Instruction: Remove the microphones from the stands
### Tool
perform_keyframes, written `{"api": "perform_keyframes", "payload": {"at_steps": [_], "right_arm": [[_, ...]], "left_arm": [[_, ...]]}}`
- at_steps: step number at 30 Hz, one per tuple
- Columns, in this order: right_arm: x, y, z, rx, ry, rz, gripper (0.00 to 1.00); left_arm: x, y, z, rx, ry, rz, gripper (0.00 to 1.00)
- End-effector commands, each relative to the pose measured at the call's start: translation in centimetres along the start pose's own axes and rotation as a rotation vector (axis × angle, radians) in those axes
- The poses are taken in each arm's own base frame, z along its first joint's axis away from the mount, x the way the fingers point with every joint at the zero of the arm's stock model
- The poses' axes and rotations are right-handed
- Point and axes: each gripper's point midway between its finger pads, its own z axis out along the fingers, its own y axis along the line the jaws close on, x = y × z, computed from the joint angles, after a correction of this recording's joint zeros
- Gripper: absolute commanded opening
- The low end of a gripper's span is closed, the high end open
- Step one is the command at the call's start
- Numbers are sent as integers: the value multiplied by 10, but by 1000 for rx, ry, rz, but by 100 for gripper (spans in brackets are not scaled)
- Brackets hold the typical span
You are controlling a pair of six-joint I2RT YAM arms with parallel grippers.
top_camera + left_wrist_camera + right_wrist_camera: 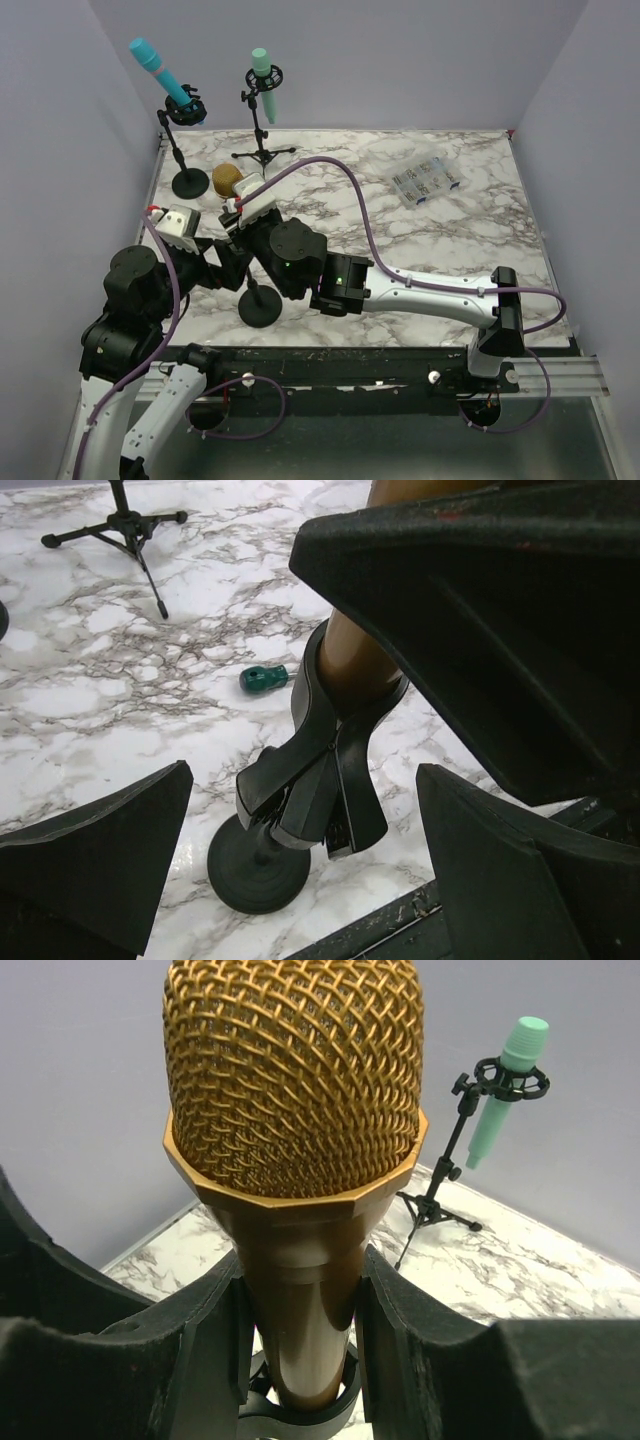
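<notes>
Right wrist view: the right tool (300,1345) is closed partway around the gold microphone (292,1090). Its 2 matte black pads (205,1345) press on the smooth tapered body just below the faceted collar. The microphone's lower end sits in the stand's clip (330,745), at the near left of the marble-patterned bench (450,240). The left tool (300,865) gapes to its widest and holds nothing. Its fingers frame the clip and the round base (257,865) without touching either.

With nothing bracing the stand, a pull on the microphone could drag clip, stem and base up together or tip them over. The black plastic clip, a split U-shaped cradle, appears to hug the body closely. A skewed pull could also let the glossy, lacquer-like shaft slide through the pads, which look like soft foam. The grille is a rounded dome of woven gold wire and looks rigid. The base is a flat dark disc, likely too light to stay put by itself on the slick, polished bench.
</notes>
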Motion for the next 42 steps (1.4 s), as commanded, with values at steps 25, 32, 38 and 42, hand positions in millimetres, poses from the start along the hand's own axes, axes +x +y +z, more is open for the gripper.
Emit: {"api": "perform_keyframes", "payload": {"at_steps": [25, 32, 38, 42], "right_arm": [[6, -5, -3, -17, 28, 1, 1], [-4, -12, -1, 12, 15, -18, 1], [-24, -25, -5, 45, -22, -17, 1], [-53, -27, -13, -1, -74, 54, 1]], "left_arm": [[26, 6, 14, 6, 88, 18, 0], [32, 8, 15, 2, 98, 18, 0], [32, 9, 13, -10, 97, 18, 0], [33, 8, 13, -6, 97, 10, 0]]}}
